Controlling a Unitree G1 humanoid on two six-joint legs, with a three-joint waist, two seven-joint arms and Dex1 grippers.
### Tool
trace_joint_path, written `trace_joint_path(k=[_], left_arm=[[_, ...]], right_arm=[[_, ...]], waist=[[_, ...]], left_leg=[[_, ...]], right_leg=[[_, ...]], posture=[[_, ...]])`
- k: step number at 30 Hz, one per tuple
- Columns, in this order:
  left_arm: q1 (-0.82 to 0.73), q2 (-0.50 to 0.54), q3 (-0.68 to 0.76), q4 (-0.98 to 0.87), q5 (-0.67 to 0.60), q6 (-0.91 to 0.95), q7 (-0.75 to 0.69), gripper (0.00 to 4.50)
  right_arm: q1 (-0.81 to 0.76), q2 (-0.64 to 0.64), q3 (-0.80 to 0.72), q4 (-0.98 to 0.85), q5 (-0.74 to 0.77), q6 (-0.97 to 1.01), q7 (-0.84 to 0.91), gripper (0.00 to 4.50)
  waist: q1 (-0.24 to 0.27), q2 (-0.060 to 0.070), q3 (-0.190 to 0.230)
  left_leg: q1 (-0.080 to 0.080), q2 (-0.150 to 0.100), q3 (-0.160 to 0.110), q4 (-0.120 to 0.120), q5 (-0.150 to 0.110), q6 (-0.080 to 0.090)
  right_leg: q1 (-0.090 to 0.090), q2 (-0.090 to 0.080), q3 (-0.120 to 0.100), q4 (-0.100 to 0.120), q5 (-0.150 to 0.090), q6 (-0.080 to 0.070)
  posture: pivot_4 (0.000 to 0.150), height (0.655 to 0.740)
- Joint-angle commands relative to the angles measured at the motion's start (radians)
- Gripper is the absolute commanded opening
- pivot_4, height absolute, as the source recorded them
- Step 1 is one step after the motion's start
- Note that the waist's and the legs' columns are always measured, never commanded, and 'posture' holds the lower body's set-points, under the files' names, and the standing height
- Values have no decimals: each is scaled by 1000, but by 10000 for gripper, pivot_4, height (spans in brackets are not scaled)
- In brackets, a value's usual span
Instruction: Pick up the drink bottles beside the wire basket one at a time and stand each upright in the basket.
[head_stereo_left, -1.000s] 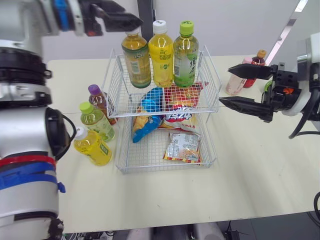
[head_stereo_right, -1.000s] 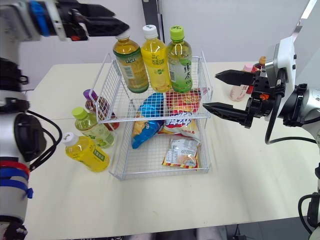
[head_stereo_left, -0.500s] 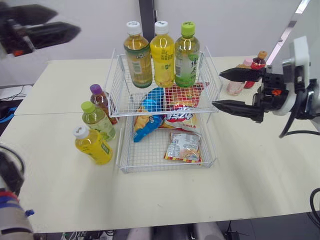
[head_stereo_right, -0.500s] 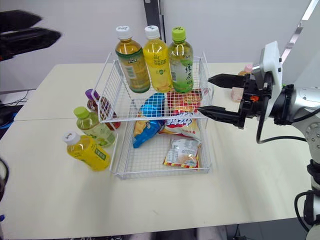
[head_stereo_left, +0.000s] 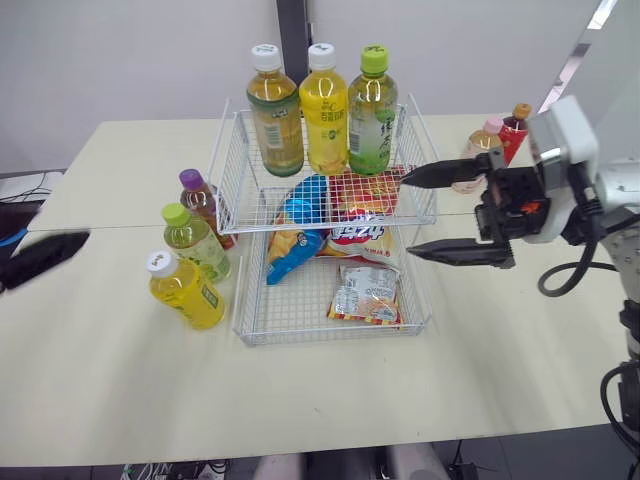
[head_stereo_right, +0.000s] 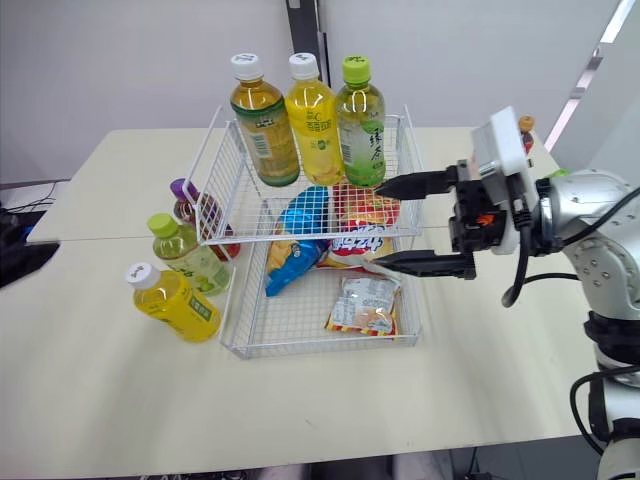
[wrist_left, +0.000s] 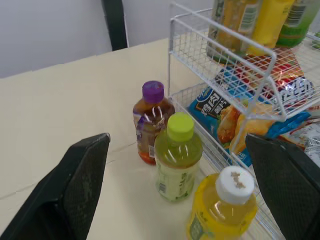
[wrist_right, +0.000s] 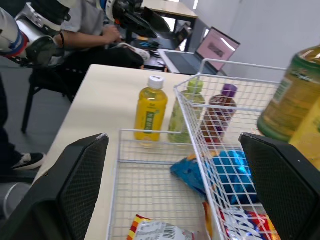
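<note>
Holds the right claw (head_stereo_left: 408, 217) level at the wire basket's (head_stereo_left: 330, 225) right side, spread wide and empty, left claw (wrist_left: 177, 141) likewise wide, facing three drink bottles (head_stereo_left: 185, 293) standing on the table (head_stereo_left: 330, 390) left of the basket.

Heads up: your left gripper (head_stereo_left: 48, 253) is pulling away from the amber bottle (head_stereo_left: 276, 110) in the upper tier. It's swinging out and down, and is now hanging low at the tabletop (head_stereo_left: 300, 400) left edge with its fingers spread wide. Your right gripper (head_stereo_left: 408, 217) is sliding in from the right edge, and its parted fingers are now reaching across the wire basket (head_stereo_left: 295, 305) right wall.
</note>
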Motion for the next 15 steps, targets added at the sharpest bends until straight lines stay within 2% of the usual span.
trace_joint_path(k=[1, 4, 6, 9, 11, 13, 15], left_arm=[[77, -92, 67, -146, -69, -22, 45, 44873], [95, -206, 45, -261, -126, -6, 151, 44873], [46, -310, 16, -351, -166, -1, 283, 44873], [59, -438, -25, -475, -227, -8, 417, 44873], [74, -488, -49, -521, -261, -18, 491, 44873], [89, -529, -95, -560, -272, -41, 568, 44873], [54, -571, -193, -609, -250, -35, 704, 44873]], right_arm=[[-31, 18, 14, -17, -2, -20, 27, 45000], [-34, 30, 28, -16, -13, -23, 35, 45000], [-35, 33, 31, -11, -23, -25, 38, 45000], [-40, 31, 32, -3, -28, -22, 44, 45000], [-42, 29, 30, 4, -31, -22, 50, 45000], [-46, 28, 29, 9, -35, -22, 55, 45000], [-53, 28, 28, 14, -35, -18, 57, 45000]], waist=[[7, 0, 0], [26, 0, 0], [33, 1, -1], [36, 0, -1], [36, 1, -1], [35, 1, -1], [36, 2, -2]], left_leg=[[0, 2, 0, 0, 0, 0], [1, 3, 1, 1, 0, 0], [1, 4, 0, 1, 0, -1], [8, 5, -1, 1, 0, -1], [15, 5, 1, -2, 0, -1], [15, 6, 1, -2, 0, -1], [15, 6, 2, -2, 0, -1]], right_leg=[[0, 1, 0, -1, 1, -1], [0, 2, -1, -1, 3, -4], [1, 2, -1, -1, 3, -4], [12, 3, -1, -7, 5, -3], [19, 5, -1, -14, 6, -2], [19, 6, -1, -15, 7, -2], [19, 7, 0, -15, 7, -2]], posture=[[1500, 7400], [1500, 7400], [1500, 7400], [1500, 7400], [1500, 7400], [1500, 7400], [1500, 7400]])
